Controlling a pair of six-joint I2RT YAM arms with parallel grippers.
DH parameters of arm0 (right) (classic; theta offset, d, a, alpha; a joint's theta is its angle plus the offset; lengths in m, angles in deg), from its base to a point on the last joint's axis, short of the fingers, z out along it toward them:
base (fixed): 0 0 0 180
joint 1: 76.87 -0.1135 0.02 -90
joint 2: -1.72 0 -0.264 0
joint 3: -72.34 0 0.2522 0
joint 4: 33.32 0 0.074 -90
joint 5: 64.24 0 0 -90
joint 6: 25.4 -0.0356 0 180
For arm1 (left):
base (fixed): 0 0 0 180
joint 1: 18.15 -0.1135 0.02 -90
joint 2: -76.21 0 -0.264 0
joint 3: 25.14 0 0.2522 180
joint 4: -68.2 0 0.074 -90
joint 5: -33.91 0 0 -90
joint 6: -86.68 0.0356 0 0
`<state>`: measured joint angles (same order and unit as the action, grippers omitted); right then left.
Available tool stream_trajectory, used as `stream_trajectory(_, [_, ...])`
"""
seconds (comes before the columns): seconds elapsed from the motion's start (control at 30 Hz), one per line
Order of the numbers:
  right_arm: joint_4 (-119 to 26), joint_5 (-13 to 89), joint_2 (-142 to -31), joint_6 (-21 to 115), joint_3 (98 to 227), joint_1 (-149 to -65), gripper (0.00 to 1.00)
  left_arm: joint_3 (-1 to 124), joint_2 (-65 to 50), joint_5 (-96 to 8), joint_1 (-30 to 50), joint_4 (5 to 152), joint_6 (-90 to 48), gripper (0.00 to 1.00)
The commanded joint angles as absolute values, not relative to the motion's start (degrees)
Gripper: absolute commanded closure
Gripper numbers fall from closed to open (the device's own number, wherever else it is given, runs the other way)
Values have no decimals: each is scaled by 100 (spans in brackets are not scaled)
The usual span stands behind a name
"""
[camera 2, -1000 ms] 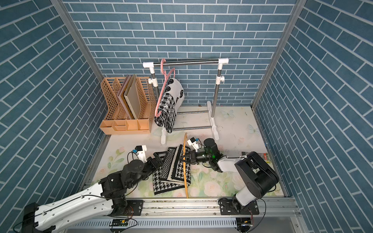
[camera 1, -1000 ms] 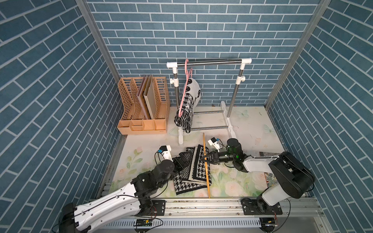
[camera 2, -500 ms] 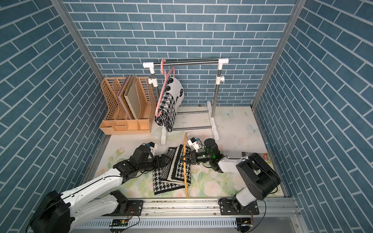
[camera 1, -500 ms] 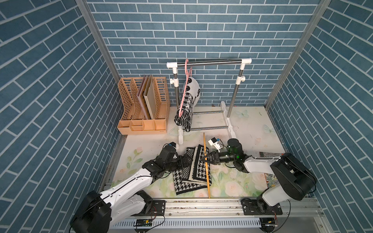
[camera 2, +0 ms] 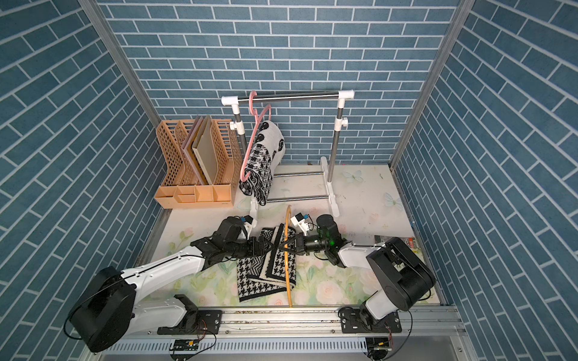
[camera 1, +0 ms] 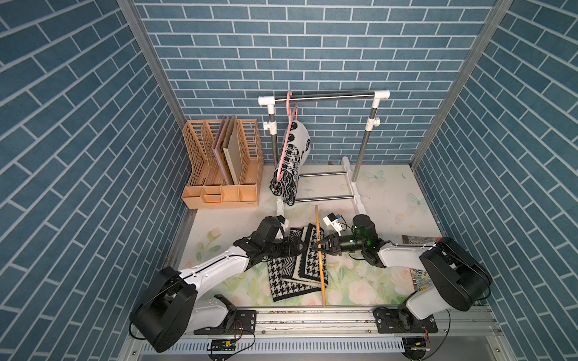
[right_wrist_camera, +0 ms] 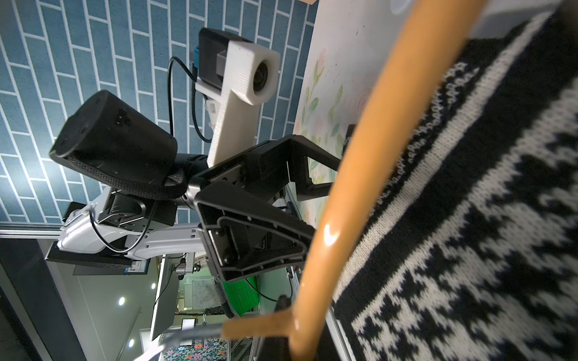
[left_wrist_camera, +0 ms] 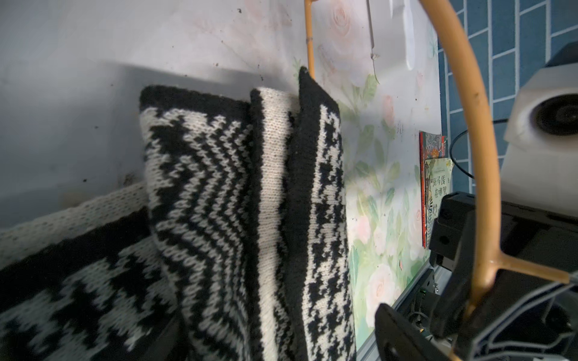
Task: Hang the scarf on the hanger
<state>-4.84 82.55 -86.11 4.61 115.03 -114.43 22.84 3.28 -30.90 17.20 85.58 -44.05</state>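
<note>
A folded black-and-white knitted scarf (camera 1: 297, 268) (camera 2: 266, 272) lies flat on the flowered table. An orange hanger (camera 1: 322, 275) (camera 2: 286, 272) stands on edge over the scarf's right side. My right gripper (camera 1: 319, 245) (right_wrist_camera: 291, 328) is shut on the hanger (right_wrist_camera: 344, 187) at its neck. My left gripper (camera 1: 297, 247) (camera 2: 266, 245) (right_wrist_camera: 316, 212) is open and low at the scarf's far end, facing the right gripper. In the left wrist view the scarf (left_wrist_camera: 237, 203) fills the space between the left jaws, with the hanger (left_wrist_camera: 478, 156) just beyond.
A white clothes rack (camera 1: 325, 97) stands at the back, carrying a pink hanger (camera 1: 289, 137) with another patterned scarf (camera 1: 294, 165). An orange file organizer (camera 1: 222, 168) sits at the back left. Books (camera 1: 419, 247) lie at the table's right edge.
My left arm has swung in from the front left, and its gripper has come onto the scarf's far end, close to the hanger. The right arm and hanger have stayed put.
</note>
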Motion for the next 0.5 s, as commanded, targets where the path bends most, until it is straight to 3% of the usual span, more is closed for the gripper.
stream_trajectory(0.0, [-913,8487,-8635,1118,11385,-11467,100,2469,170,-2947,1682,8558,-4184,9])
stream_trajectory(0.47, [-854,8429,-8735,1091,11459,-11472,100,2616,-490,-3183,1974,9038,-3874,18])
